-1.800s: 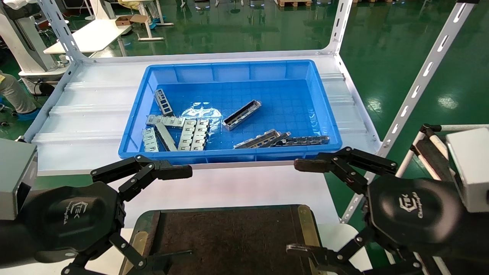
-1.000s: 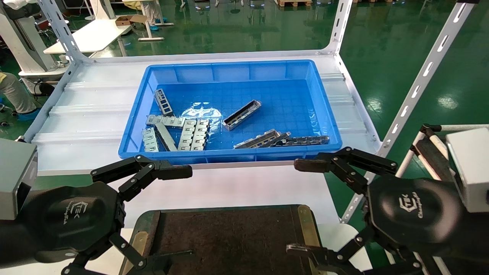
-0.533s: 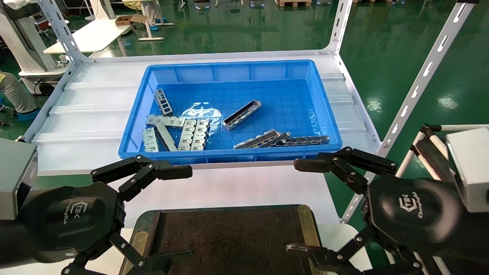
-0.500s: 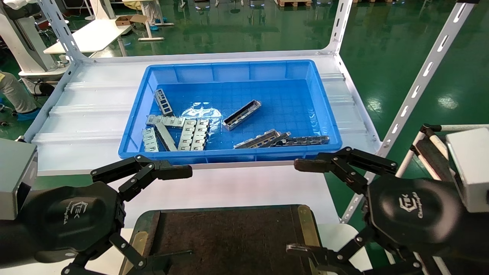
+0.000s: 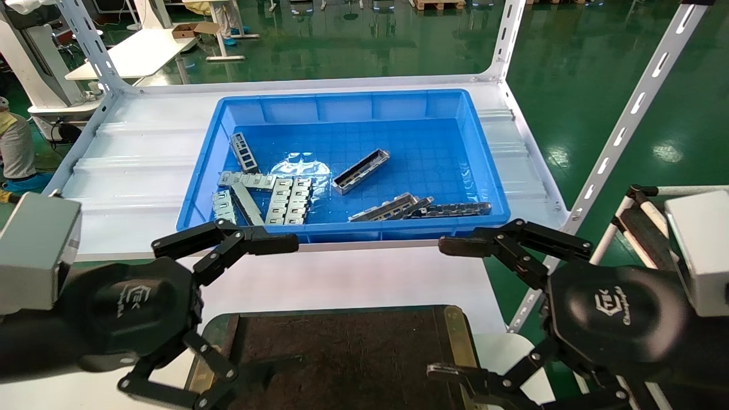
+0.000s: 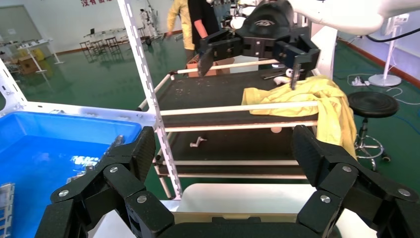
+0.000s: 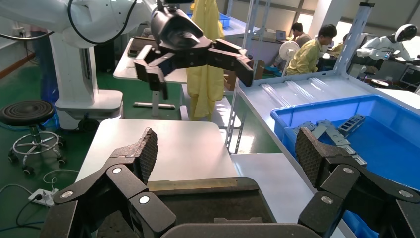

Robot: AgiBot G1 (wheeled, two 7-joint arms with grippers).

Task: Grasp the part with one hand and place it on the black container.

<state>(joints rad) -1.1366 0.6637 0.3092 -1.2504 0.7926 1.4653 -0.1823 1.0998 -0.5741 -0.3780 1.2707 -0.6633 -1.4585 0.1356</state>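
the left hand point(image 5: 245, 319) hangs low on the left side, above the near left corner of the black container point(image 5: 347, 353), and its fingers stand wide apart with nothing between them. in the left wrist view the same left hand point(image 6: 223, 163) shows its two black fingers spread, one to each side. the right hand point(image 5: 455, 310) hangs on the right side, over the near right corner of the black container, and its fingers are also spread wide and hold nothing; the right wrist view shows this right hand point(image 7: 225, 153) with its rough pads far from each other.

the part point(image 5: 360, 171) lies inside the blue bin point(image 5: 199, 176), near the middle of the bin floor, placed diagonally with its dark hollow side up. it touches no other piece and no hand. to its left, in the left part of the bin, lie several flat light-grey plates point(image 5: 287, 199), close together. near the front wall of the bin, on the right, lie more channel pieces point(image 5: 393, 208) and a dark perforated strip point(image 5: 455, 209), touching one another.

the blue bin stands on the white shelf point(image 5: 131, 165). the black container lies on the white desk point(image 5: 342, 279), nearer to the robot than the bin, and its dark surface carries nothing.
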